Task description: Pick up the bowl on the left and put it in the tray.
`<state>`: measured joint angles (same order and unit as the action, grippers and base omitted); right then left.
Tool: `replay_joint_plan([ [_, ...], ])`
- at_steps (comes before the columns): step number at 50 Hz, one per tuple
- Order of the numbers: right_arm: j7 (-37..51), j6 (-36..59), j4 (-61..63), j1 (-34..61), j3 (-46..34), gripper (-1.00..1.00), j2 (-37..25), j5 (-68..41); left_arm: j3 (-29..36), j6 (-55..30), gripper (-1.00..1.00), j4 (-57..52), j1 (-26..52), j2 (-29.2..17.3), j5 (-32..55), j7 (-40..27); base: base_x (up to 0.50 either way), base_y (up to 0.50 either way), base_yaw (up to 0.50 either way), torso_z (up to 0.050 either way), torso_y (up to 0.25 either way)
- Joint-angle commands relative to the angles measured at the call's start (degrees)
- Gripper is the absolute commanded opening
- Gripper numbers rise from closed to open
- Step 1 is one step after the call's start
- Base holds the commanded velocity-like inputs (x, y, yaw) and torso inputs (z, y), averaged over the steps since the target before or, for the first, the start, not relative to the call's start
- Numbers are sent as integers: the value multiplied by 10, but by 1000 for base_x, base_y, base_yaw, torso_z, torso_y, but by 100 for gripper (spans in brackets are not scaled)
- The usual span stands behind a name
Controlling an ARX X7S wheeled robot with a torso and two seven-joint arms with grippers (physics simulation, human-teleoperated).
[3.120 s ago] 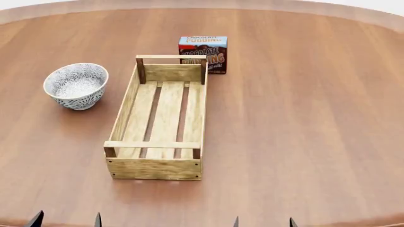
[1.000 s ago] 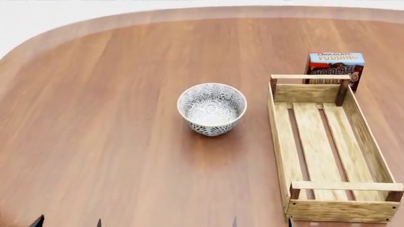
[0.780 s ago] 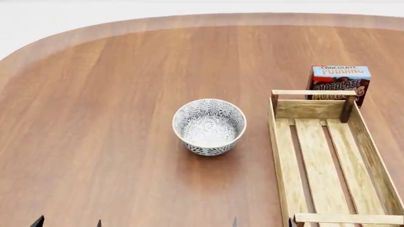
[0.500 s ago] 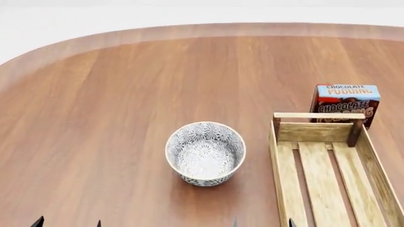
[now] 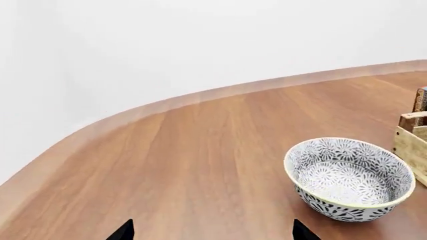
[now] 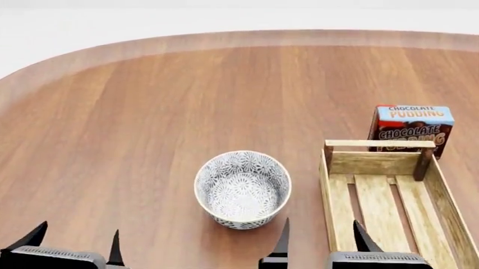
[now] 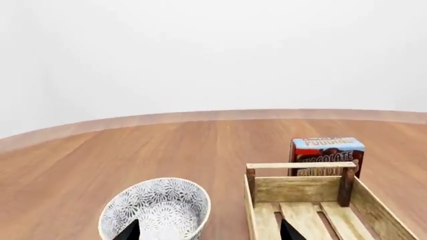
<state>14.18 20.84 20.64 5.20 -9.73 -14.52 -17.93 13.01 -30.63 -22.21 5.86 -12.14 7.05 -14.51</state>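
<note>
The bowl (image 6: pixel 243 189), white with a fine grey-blue floral pattern, stands upright on the wooden table (image 6: pixel 150 112); it also shows as the bowl (image 5: pixel 348 177) and the bowl (image 7: pixel 155 210). Just to its right lies the tray (image 6: pixel 389 207), a light-wood slatted crate, partly cut off by the frame edge, also seen as the tray (image 7: pixel 313 200). My left gripper (image 6: pixel 73 240) is open at the near left, short of the bowl. My right gripper (image 6: pixel 320 236) is open, its fingertips straddling the gap between bowl and tray. Both hold nothing.
A chocolate pudding box (image 6: pixel 410 129) stands just behind the tray's far end, also seen as the box (image 7: pixel 325 156). The table's curved far edge (image 6: pixel 224 36) runs across the back, with a white wall beyond.
The view has shifted right to left and then upward, so the bowl now sits near centre. Both grippers have risen into the head view's lower edge, fingertips more visible.
</note>
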Motion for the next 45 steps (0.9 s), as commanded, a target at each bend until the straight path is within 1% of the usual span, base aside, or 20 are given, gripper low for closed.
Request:
replay_joint_plan([
  [1, 17, 193, 163, 62, 39, 100, -27, -59, -26, -78, 100, -146, 20, -10, 48, 48, 0, 0, 0, 33, 0],
  [3, 20, 211, 179, 70, 48, 100, -30, -72, -34, -100, 100, -155, 29, -9, 63, 51, 0, 0, 0, 50, 0],
  [7, 23, 222, 183, 76, 55, 100, -30, -82, -36, -112, 100, -158, 33, -8, 69, 49, 0, 0, 0, 50, 0],
  [27, 26, 235, 188, 93, 40, 100, -44, -81, -54, -128, 100, -143, 39, -4, 98, 48, 0, 0, 0, 50, 0],
  [33, 26, 233, 177, 98, 38, 100, -45, -79, -55, -130, 100, -123, 44, -2, 97, 43, 0, 0, 0, 50, 0],
  [36, 27, 232, 173, 101, 36, 100, -46, -76, -52, -136, 100, -111, 51, -1, 81, 23, 0, 0, 0, 50, 0],
  [41, 28, 226, 173, 97, 32, 100, -48, -71, -57, -129, 100, -106, 51, 1, 86, 24, 0, 0, 0, 7, 0],
  [42, 27, 222, 173, 94, 30, 100, -49, -70, -72, -103, 100, -102, 44, 7, 94, 29, 0, 0, 0, 0, 0],
  [43, 27, 220, 173, 93, 30, 100, -49, -70, -75, -98, 100, -101, 42, 8, 98, 30, 0, 0, 0, 0, 0],
  [44, 26, 217, 172, 92, 30, 100, -49, -70, -60, -100, 100, -101, 44, -1, 84, 30, 0, 0, 0, 0, 0],
  [45, 26, 215, 171, 92, 29, 100, -49, -69, -59, -95, 100, -101, 42, 0, 83, 30, 0, 0, 0, 0, 0],
])
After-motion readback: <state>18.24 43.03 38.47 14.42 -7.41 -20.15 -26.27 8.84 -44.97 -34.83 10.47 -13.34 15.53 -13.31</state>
